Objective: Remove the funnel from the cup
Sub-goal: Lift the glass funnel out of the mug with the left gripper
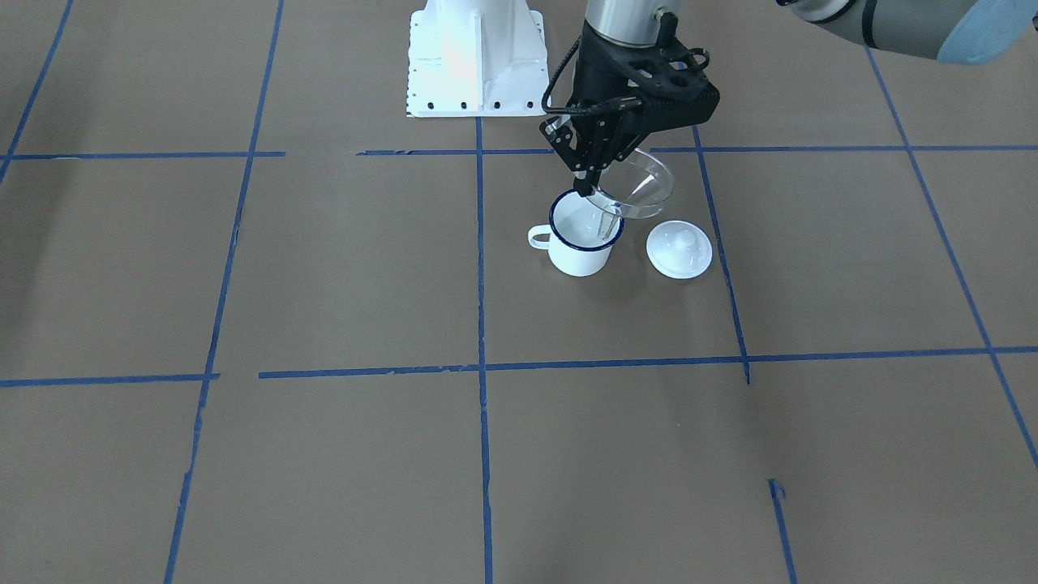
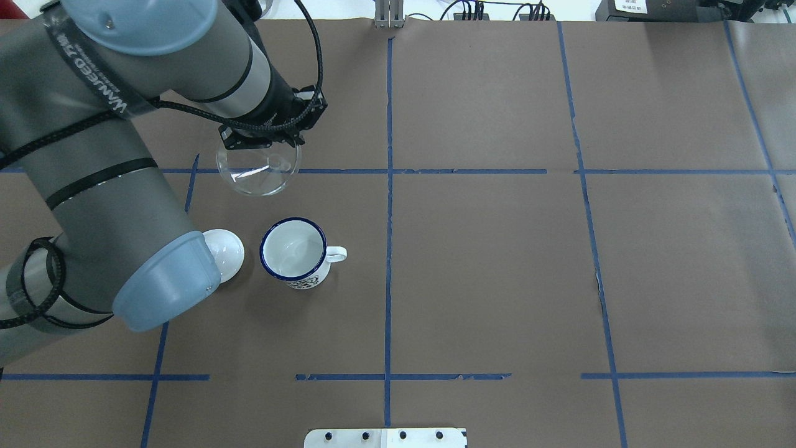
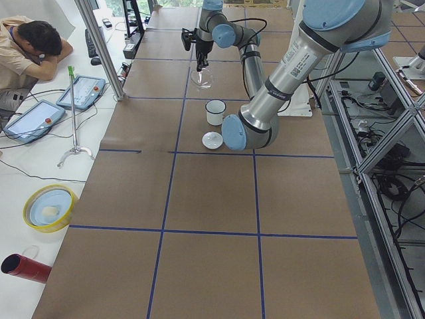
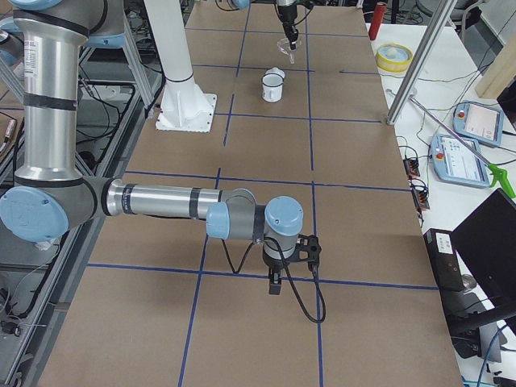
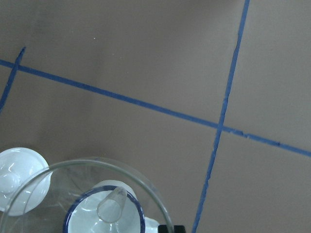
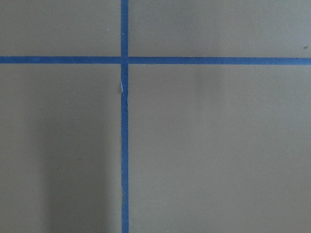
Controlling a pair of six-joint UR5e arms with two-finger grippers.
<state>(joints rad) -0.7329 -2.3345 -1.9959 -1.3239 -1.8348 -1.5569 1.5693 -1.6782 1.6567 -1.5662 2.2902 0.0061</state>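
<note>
The clear funnel (image 1: pixel 641 182) hangs tilted in the air, pinched at its rim by my left gripper (image 1: pixel 585 188), which is shut on it. It is lifted clear of the white cup with the dark blue rim (image 1: pixel 580 243), which stands upright on the table with nothing in it (image 2: pixel 293 252). In the overhead view the funnel (image 2: pixel 258 171) shows beyond the cup. In the left wrist view the funnel's bowl and spout (image 5: pixel 111 204) fill the bottom left, with the cup seen through it. My right gripper (image 4: pixel 275 286) shows only in the exterior right view, low over the table; it is open.
A round white knobbed lid (image 1: pixel 679 249) lies flat beside the cup, partly under my left arm's elbow in the overhead view (image 2: pixel 225 252). The white robot base (image 1: pixel 474 57) stands behind. Blue tape lines cross the brown table. A person (image 3: pixel 30 46) sits off the table's end.
</note>
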